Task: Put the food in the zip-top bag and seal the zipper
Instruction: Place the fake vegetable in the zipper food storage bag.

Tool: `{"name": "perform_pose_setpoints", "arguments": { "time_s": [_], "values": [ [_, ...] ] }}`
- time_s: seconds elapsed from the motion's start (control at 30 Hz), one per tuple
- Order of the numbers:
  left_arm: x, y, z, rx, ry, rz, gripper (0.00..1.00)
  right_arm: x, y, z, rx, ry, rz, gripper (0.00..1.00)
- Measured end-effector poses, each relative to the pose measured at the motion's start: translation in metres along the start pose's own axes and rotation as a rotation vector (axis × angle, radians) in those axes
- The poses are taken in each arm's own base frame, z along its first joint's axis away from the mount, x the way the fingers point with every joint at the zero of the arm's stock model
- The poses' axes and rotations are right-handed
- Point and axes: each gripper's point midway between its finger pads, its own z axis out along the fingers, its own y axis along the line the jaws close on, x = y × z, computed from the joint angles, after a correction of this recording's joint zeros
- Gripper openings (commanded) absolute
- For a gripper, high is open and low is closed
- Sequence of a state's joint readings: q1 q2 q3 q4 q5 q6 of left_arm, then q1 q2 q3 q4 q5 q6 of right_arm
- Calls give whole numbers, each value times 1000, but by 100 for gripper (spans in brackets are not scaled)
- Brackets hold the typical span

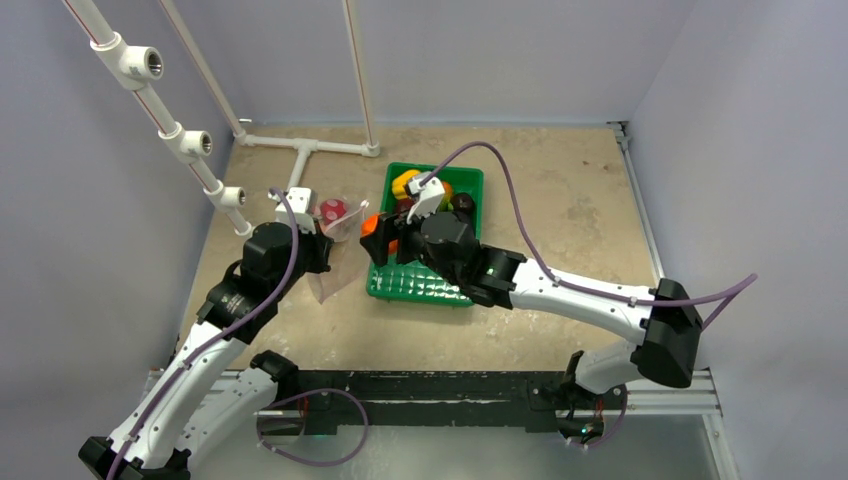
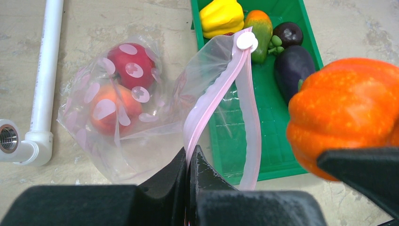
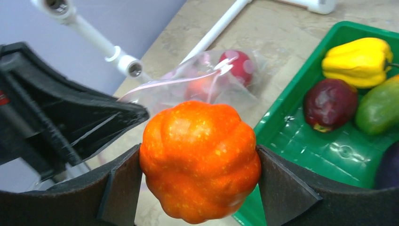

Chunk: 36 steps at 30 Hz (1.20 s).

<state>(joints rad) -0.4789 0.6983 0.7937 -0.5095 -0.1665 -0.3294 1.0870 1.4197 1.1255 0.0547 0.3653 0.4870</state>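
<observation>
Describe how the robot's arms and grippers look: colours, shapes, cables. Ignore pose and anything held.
The left arm and right arm have white shells with black joints; a purple cable loops along each. The left gripper and right gripper have matte black, wedge-shaped fingers. A white camera mount tops the right wrist, near a small green light.

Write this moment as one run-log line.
left end effector: shut on pink zipper strip of clear plastic bag; right end effector: shut on orange ridged plastic toy fruit; bag: two pieces inside; green plastic tray: five pieces
</observation>
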Motion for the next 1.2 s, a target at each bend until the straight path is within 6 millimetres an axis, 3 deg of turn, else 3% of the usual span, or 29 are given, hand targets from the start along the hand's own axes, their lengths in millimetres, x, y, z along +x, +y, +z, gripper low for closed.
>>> {"name": "perform_pose_setpoints", "arguments": {
  "time_s": [0.2, 0.33, 0.57, 0.67, 0.93, 1.2],
  "values": [
    [0, 0, 0, 0, 0, 0, 0, 2, 29, -2, -104, -7, -6, 50],
    [0, 0, 0, 0, 0, 0, 0, 15, 40, 8, -131, 15, -16, 52],
    [0, 0, 0, 0, 0, 0, 0, 50, 40, 28, -120, 88, -46, 55],
    [0, 0, 0, 0, 0, 0, 0, 59, 41, 34, -121, 105, -54, 62],
    [-1, 2, 0, -12, -3, 0, 0, 59, 46, 45, -116, 104, -57, 81],
    [-1, 4, 0, -21, -6, -1, 0, 66, 46, 54, -102, 122, -65, 86]
  ]
}}
